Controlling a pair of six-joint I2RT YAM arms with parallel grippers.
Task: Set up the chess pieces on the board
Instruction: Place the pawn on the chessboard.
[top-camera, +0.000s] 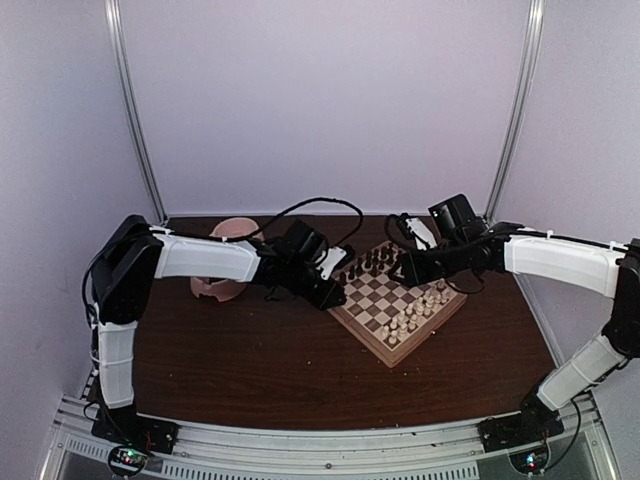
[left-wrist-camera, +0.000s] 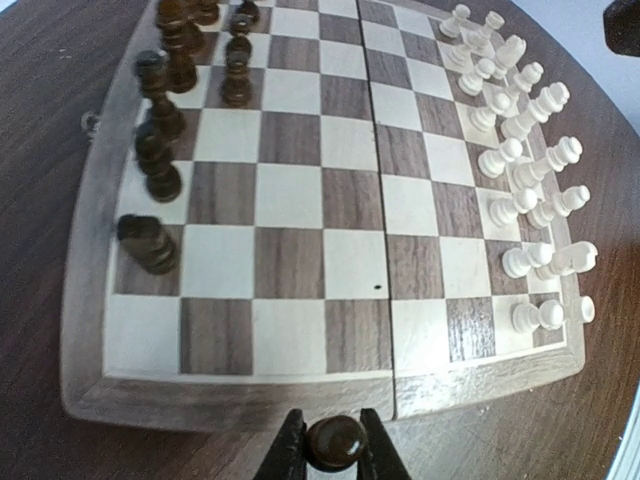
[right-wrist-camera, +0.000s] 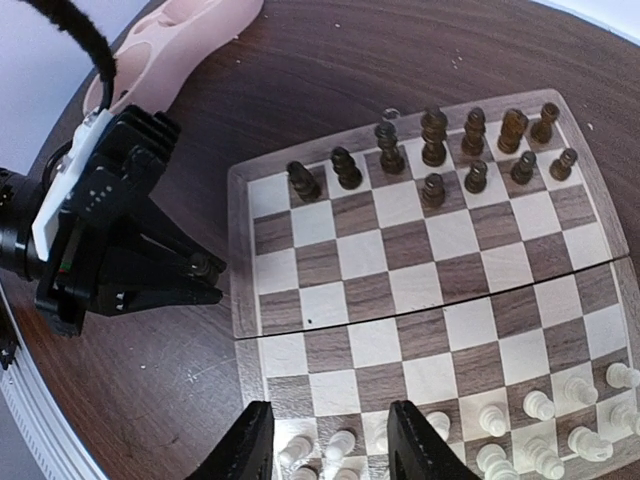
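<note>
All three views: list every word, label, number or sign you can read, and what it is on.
None readable in any view.
The board: plain border, no letters or numbers.
The pink bowl, left gripper, right gripper: no label visible.
Base lights: lit dots only, too small to show any marking.
</note>
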